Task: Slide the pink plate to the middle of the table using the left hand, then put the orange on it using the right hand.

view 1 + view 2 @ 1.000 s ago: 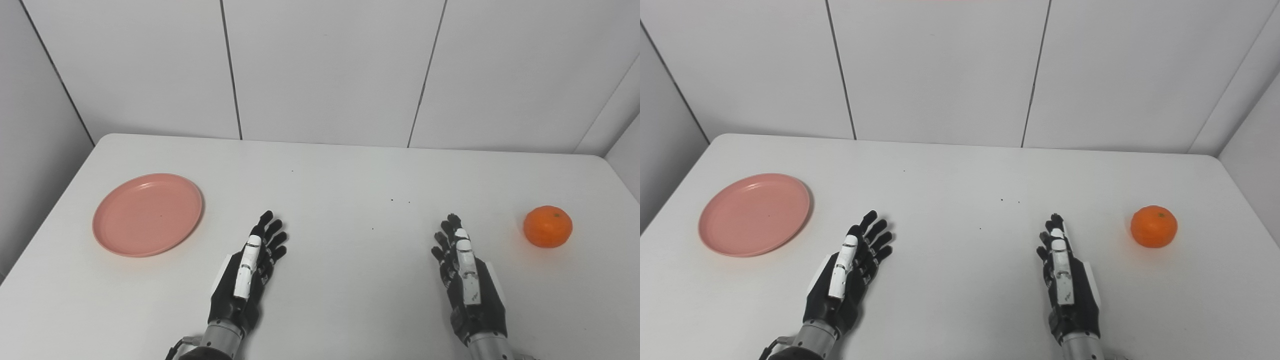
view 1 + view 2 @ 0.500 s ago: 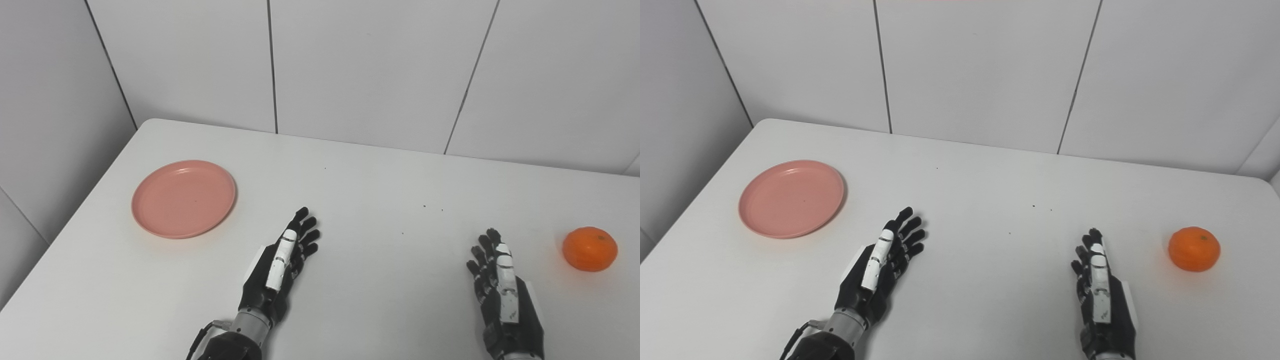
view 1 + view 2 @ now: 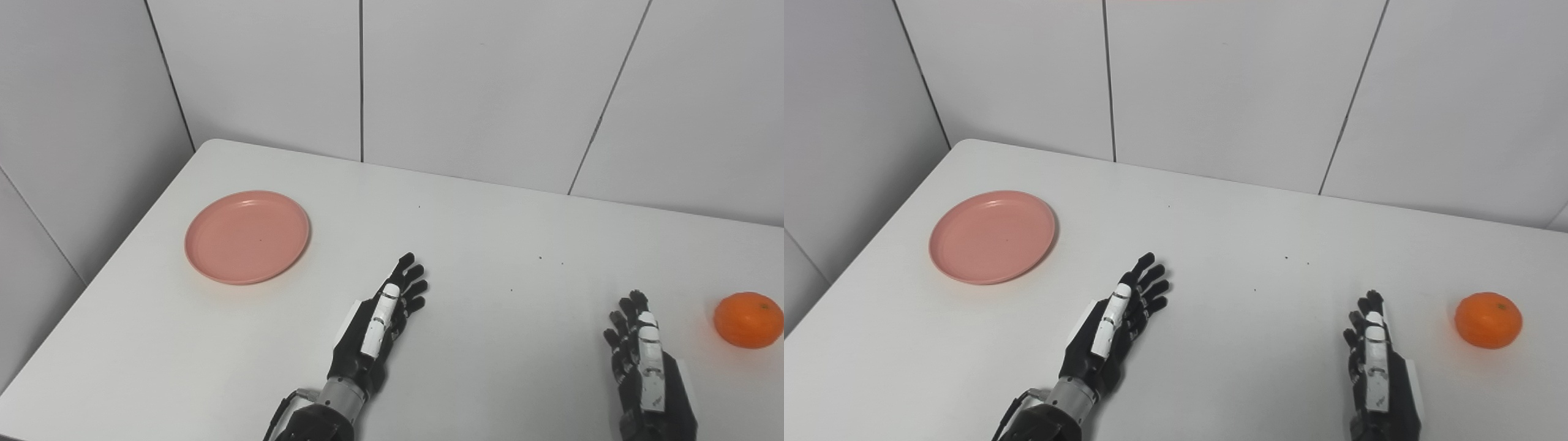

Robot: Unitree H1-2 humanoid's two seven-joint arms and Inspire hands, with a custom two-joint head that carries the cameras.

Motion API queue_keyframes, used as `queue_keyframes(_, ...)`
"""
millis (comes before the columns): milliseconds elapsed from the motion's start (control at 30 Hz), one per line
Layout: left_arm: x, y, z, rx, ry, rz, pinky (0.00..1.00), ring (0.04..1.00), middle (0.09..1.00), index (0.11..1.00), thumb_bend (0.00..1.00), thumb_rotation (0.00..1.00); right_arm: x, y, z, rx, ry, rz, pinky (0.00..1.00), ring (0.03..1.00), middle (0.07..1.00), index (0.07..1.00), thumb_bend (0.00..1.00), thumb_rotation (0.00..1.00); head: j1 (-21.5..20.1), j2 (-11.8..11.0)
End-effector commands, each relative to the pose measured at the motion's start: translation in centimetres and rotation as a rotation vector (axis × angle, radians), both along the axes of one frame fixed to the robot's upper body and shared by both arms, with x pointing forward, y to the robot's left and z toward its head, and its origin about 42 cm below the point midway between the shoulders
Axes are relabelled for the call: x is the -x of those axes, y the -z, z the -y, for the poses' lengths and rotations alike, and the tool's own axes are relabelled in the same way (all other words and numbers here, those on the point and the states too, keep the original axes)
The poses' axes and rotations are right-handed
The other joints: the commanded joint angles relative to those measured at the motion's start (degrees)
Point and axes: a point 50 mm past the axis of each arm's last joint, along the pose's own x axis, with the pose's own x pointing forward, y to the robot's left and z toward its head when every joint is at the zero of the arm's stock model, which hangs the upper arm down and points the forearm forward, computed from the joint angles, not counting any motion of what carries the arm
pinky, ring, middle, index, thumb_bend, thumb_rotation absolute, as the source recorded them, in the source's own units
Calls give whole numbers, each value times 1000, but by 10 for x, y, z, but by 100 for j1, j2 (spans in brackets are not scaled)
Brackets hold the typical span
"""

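While both hands lie empty on counter point(image 3: 490, 343), fingers straight, slightly spread: pink plate point(image 3: 247, 236) well beyond left hand point(image 3: 378, 324) fingers point(image 3: 409, 283), up-left. Orange point(image 3: 748, 320) right of right hand point(image 3: 646, 367). Risk: fingertip push on rim tips plate or skids it toward near counter edge; orange likely rolls if nudged.

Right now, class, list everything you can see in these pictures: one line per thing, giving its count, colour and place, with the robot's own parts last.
round pink plastic plate: one, pink, empty, on the table's left side, towards the back.
round orange fruit: one, orange, on the table's right side, apart from both hands.
flat white table: one, white, fills the lower picture, with a few small dark specks near the middle.
panelled wall: grey-white with dark seams, behind and left of the table.
left hand: one, black and white, open, near the table's front, right of the plate, not touching it.
right hand: one, black and white, open, at the front right, left of the orange.
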Motion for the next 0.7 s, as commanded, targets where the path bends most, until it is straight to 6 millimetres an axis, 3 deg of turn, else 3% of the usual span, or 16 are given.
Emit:
queue_keyframes(0,-2,-3,4,7,17,23,935,940,960,950,383,1000,-2,-12,-1,4,-17,97,1000,999,1000,1000,182,1000,0,10)
queue_keyframes(333,-1,-8,1,-9,14,33,934,942,958,947,399,1000,0,-13,-1,3,-14,93,994,992,998,1000,174,1000,2,30)
queue_keyframes(667,-8,-27,-9,-36,15,78,939,944,955,945,403,1000,0,-13,-1,23,-10,88,992,988,994,998,173,1000,54,20)
